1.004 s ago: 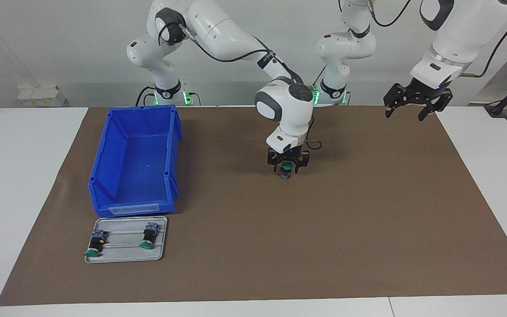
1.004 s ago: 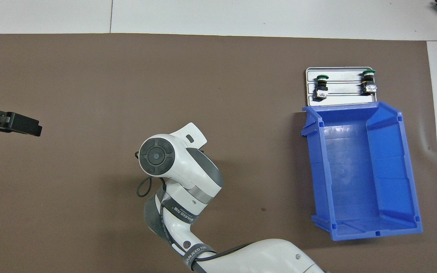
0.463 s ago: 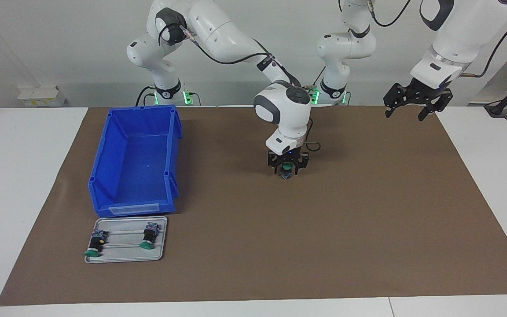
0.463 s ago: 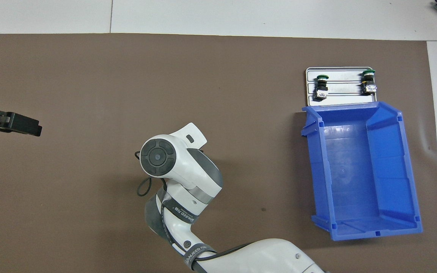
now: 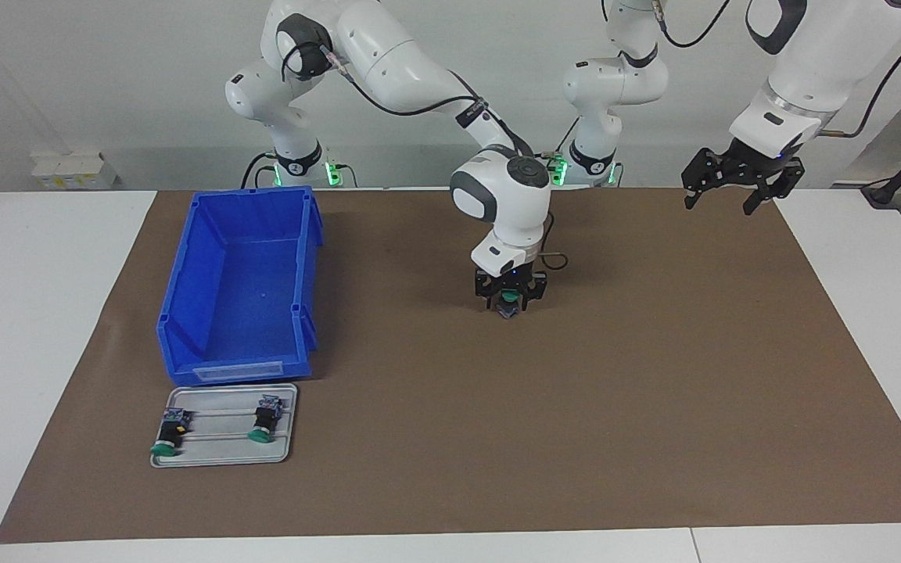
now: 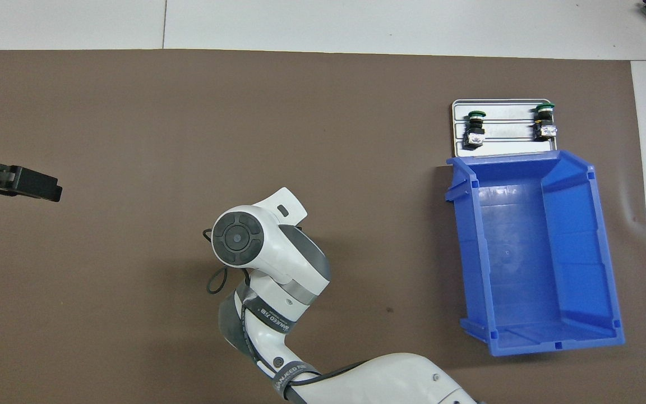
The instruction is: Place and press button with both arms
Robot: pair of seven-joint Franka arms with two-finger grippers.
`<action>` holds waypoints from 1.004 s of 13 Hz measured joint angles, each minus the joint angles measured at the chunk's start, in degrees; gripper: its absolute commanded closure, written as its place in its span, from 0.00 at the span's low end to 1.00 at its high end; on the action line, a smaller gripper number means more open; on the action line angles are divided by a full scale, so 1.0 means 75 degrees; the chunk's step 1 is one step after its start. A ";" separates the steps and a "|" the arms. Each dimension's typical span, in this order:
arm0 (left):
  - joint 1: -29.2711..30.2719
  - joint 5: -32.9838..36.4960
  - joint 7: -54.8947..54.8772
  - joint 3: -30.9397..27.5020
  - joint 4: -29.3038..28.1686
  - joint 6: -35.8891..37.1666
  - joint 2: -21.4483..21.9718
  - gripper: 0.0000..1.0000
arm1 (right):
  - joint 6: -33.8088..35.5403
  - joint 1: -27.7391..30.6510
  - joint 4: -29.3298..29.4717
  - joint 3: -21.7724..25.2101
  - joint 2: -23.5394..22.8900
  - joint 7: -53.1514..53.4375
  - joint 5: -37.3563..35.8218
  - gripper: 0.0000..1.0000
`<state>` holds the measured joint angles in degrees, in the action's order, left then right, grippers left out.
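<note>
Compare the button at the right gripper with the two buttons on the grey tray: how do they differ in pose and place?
The button stands upright, green cap up, between the right gripper's fingers mid-mat; the two buttons on the grey tray lie on their sides, caps pointing away from the robots. It is not yet gripped; they lie free, beside the blue bin. All share green caps and black bodies.

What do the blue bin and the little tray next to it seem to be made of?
The blue bin looks like moulded plastic: one even, bright colour, a slight sheen, and ribbed walls. The tray looks like thin metal, probably aluminium or steel: pale grey, with a dull shine, rounded corners and pressed ridges. Painted plastic cannot be ruled out.
</note>
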<state>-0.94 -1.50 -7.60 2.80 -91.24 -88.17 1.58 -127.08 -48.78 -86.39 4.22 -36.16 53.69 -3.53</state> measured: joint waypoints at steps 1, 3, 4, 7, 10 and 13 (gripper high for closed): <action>0.0000 0.0000 0.0000 0.0000 0.0000 0.0000 0.0000 0.00 | 0.0000 -0.0042 -0.0004 -0.0001 0.0000 0.0000 0.0001 0.25; 0.0000 0.0000 0.0000 0.0000 0.0000 0.0000 0.0000 0.00 | 0.0000 -0.0102 -0.0009 -0.0001 0.0002 0.0001 0.0002 0.28; 0.0000 0.0000 0.0000 0.0000 0.0000 0.0000 0.0000 0.00 | 0.0000 -0.0112 -0.0014 -0.0001 0.0003 0.0001 0.0002 0.29; 0.0000 0.0000 0.0000 0.0000 0.0000 0.0000 0.0000 0.00 | 0.0000 -0.0112 -0.0027 0.0006 0.0005 0.0001 0.0002 0.35; 0.0000 0.0000 0.0000 0.0000 0.0000 0.0000 0.0000 0.00 | 0.0000 -0.0112 -0.0077 0.0006 0.0009 0.0002 0.0002 0.41; 0.0000 0.0000 0.0000 0.0000 0.0000 0.0000 0.0000 0.00 | -0.0001 -0.0112 -0.0095 0.0006 0.0010 0.0002 0.0002 0.45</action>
<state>-0.94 -1.50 -7.60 2.80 -91.24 -88.17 1.58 -127.09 -49.63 -87.10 4.26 -36.08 53.70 -3.51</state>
